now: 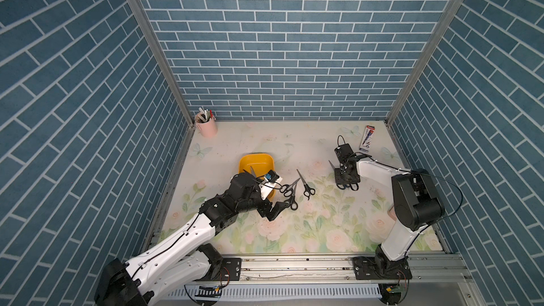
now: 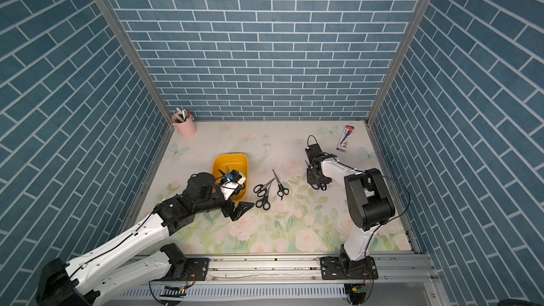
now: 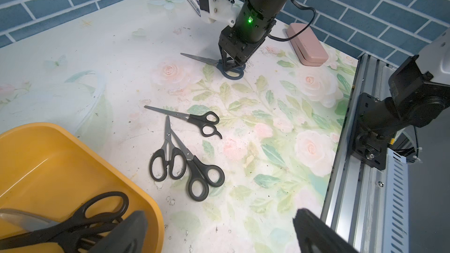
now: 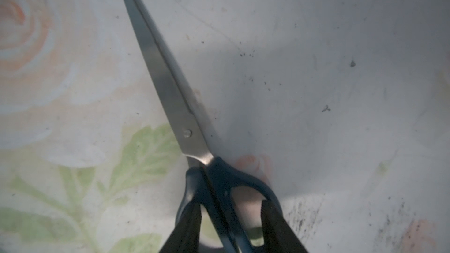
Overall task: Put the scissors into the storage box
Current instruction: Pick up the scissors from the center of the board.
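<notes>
A pink pen cup (image 1: 207, 129) stands back left. The storage box (image 1: 250, 161) holds black-handled scissors (image 3: 73, 226), with the left tool (image 1: 278, 209) spread at its corner. Three black scissors (image 3: 167, 139) lie mid-worktop (image 1: 323, 231). The right tool (image 3: 233, 65) straddles the loops of the blue-handled scissors (image 4: 170, 81); whether it pinches them, I can't tell. Print on the pen packet (image 1: 366, 138) is unreadable.

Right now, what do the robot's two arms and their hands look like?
The left arm and right arm have white shell links and black joint housings, each with a thin black cable alongside. The left hand and right hand are black, with tapered fingers. A green light glows on the right wrist, beside a white camera bracket.
</notes>
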`<state>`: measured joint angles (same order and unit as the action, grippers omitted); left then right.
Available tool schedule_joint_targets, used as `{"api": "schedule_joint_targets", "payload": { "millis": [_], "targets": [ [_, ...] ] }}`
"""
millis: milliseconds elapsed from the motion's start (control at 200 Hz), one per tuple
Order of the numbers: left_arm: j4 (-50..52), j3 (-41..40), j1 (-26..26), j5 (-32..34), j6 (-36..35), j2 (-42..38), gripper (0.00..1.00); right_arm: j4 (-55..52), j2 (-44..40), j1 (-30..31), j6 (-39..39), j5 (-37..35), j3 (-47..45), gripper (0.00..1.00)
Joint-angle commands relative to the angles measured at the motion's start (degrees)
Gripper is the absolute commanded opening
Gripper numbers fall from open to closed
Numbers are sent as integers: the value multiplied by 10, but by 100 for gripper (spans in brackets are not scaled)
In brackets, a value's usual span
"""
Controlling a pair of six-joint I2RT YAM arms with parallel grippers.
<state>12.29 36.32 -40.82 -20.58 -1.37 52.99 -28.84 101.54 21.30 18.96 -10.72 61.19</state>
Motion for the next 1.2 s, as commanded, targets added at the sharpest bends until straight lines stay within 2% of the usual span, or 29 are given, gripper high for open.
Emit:
{"api": "schedule_joint_targets", "payload": {
  "millis": [0, 170, 280, 370, 550, 635, 690, 845, 1000, 1195],
  "targets": [
    [8, 15, -2, 3, -8, 4, 100, -12, 17, -2, -12, 2, -3, 40],
    [10, 16, -2, 5, -9, 8, 100, -10, 2, -2, -4, 35, -13, 37],
    [11, 16, -2, 5, -9, 9, 100, 0, 0, -2, -3, 44, -28, 30],
    [12, 17, -2, 5, -9, 8, 100, -4, 16, -2, -3, 41, -30, 21],
    [11, 16, -2, 5, -10, 5, 100, -6, 17, -2, 3, 44, -29, 15],
    [12, 17, -2, 6, -10, 7, 100, -8, 10, -3, 3, 42, -28, 8],
    [14, 18, -2, 7, -10, 6, 100, -11, 11, -2, 2, 39, -26, 0],
    [17, 24, -2, 9, -13, -12, 100, -17, -5, -1, -1, 50, -15, 0],
    [1, 9, 0, 39, -14, -80, 100, -32, -32, 2, 2, 57, 8, 0],
    [-10, 6, 32, 61, -15, -142, 100, -63, -45, 17, 5, 58, 55, 0]
  ]
}}
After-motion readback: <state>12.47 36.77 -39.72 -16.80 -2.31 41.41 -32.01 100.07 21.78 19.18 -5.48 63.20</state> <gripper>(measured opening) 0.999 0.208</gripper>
